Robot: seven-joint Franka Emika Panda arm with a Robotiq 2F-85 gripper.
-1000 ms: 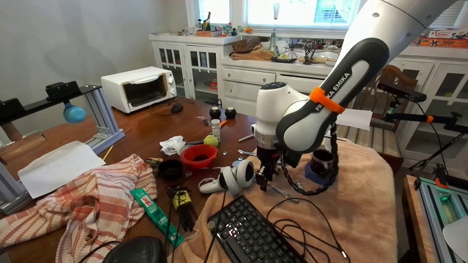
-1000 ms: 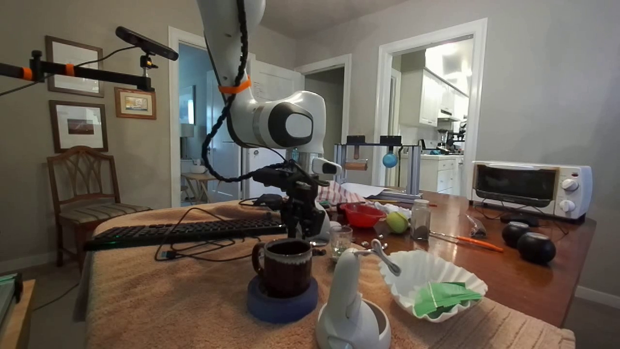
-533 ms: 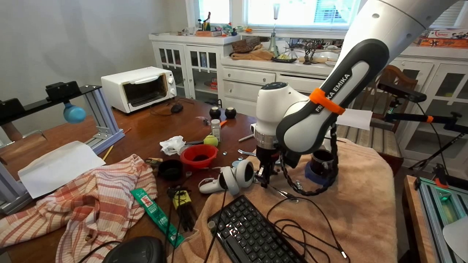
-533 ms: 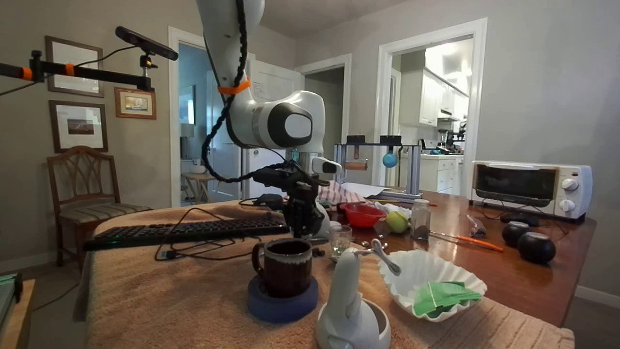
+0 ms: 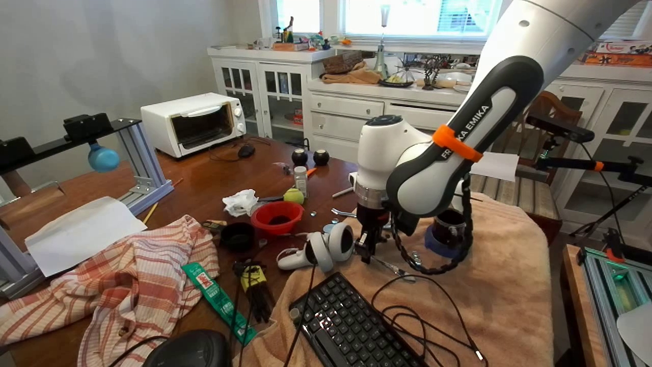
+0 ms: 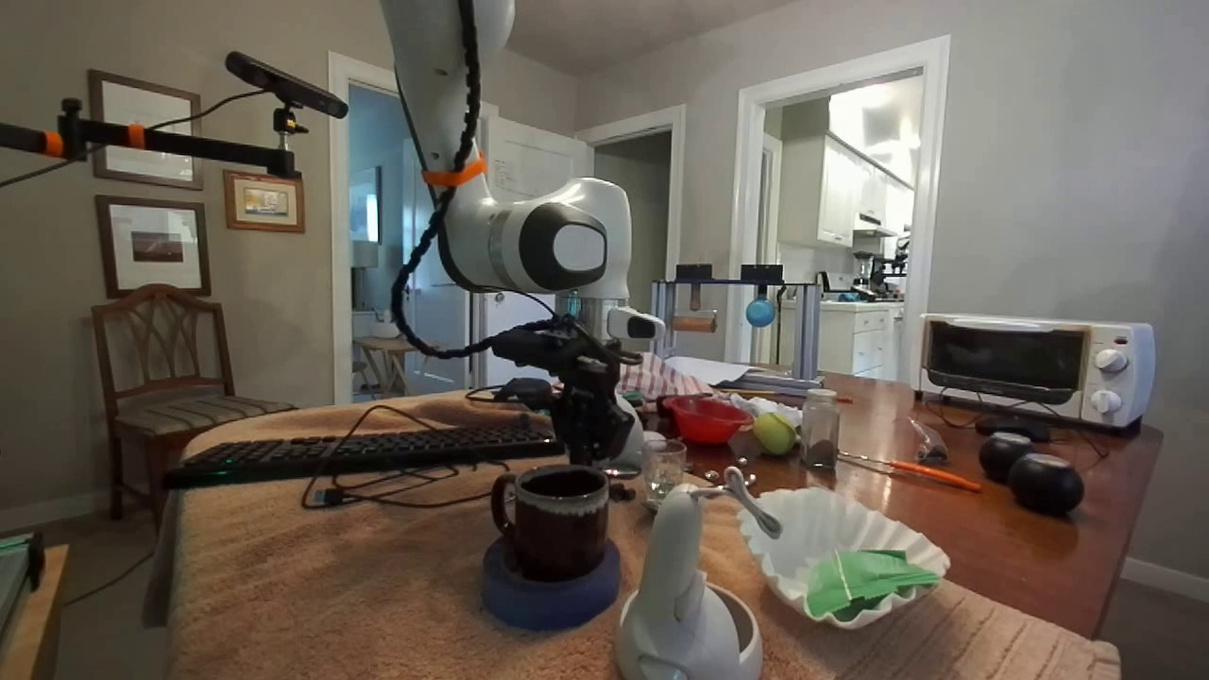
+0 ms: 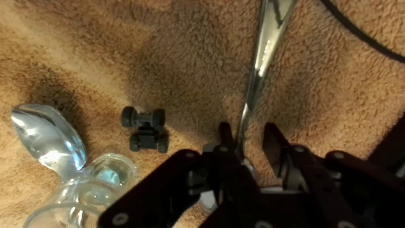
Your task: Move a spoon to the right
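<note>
The spoon (image 7: 269, 47) is a slim shiny metal piece on the tan towel. Its handle runs from the top edge of the wrist view down between my fingers; its far end is mostly hidden by the gripper. It also shows in an exterior view (image 5: 391, 266), reaching out from under the gripper. My gripper (image 7: 247, 128) points down, low over the towel, with its fingers apart. The handle lies between them, nearer the left finger, with a gap to the right finger. The gripper also shows in both exterior views (image 5: 363, 252) (image 6: 595, 439).
Another spoon-shaped shiny head (image 7: 47, 136) lies by a clear glass (image 7: 79, 202). A small black wheeled toy (image 7: 147, 129) is left of the gripper. A white controller (image 5: 331, 250), keyboard (image 5: 351, 321), black cables (image 5: 433, 285) and brown mug (image 6: 557, 524) stand near.
The gripper has shifted only slightly and stays low over the spoon; its fingers look a little different from a second ago. The other objects lie where they were.
</note>
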